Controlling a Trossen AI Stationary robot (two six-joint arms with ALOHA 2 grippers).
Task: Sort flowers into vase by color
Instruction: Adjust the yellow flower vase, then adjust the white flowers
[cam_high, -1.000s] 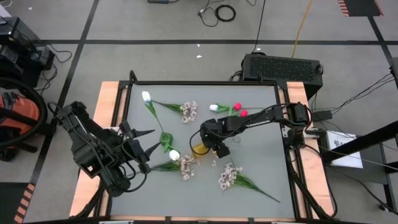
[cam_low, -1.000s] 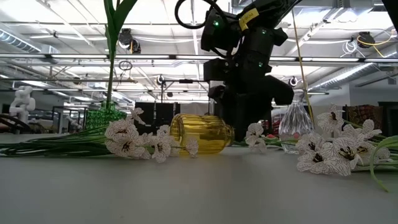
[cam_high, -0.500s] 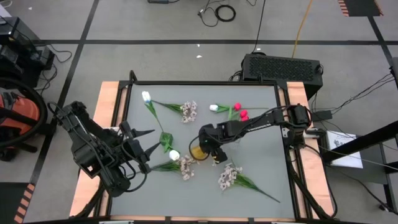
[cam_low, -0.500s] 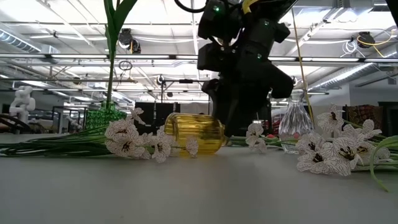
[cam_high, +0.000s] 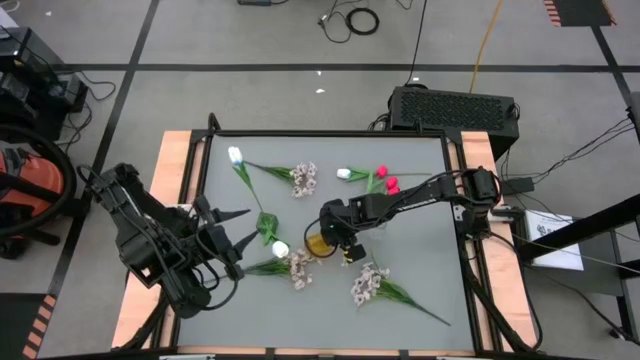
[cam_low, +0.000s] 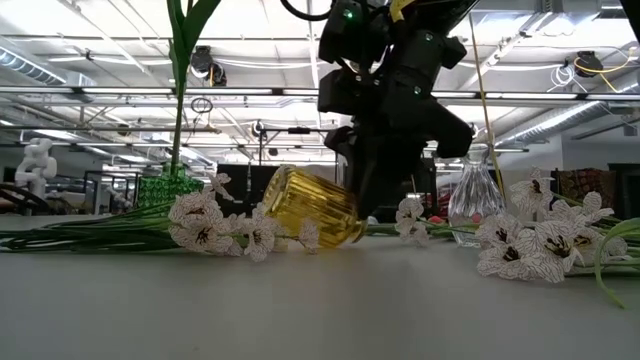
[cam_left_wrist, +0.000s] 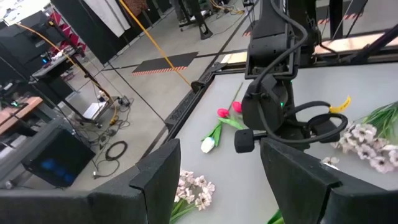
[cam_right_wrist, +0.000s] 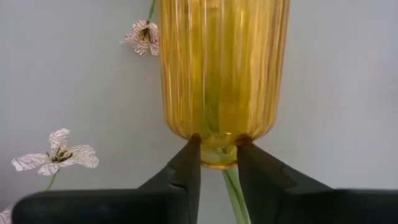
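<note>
A yellow ribbed glass vase (cam_high: 320, 243) (cam_low: 305, 207) sits tilted near the table's middle, its wide end raised. My right gripper (cam_high: 343, 247) (cam_right_wrist: 217, 158) is shut on its narrow end. My left gripper (cam_high: 232, 228) hangs open over the table's left part, touching nothing. Flowers lie on the table: white tulips (cam_high: 235, 155) (cam_high: 343, 173) (cam_high: 281, 249), pink-red tulips (cam_high: 386, 177) (cam_left_wrist: 222, 113), and pale blossom sprays (cam_high: 303, 178) (cam_high: 298, 266) (cam_high: 368, 284). One green stem (cam_right_wrist: 233, 186) lies under the vase. My right gripper pinches the yellow vase's narrow end (cam_right_wrist: 217, 152) between its two fingers (cam_right_wrist: 186, 168), one on each side. The fingers come from the table's right, along the vase's length. The vase is tilted, its wide end (cam_low: 278, 185) lifted and its lower part close to the table.
A clear glass vase (cam_low: 475, 205) stands right of the gripper in the low view. A green vase (cam_low: 165, 187) with an upright green stem (cam_low: 180, 80) stands on the left. Wooden rails (cam_high: 180, 190) edge the grey table. Free room lies along the near edge.
My right gripper has moved a little toward the near edge and the vase. The yellow vase, lying flat a second ago, slid slightly toward the table's left and then tipped, its wide end rising while the narrow end stayed low at the fingers.
</note>
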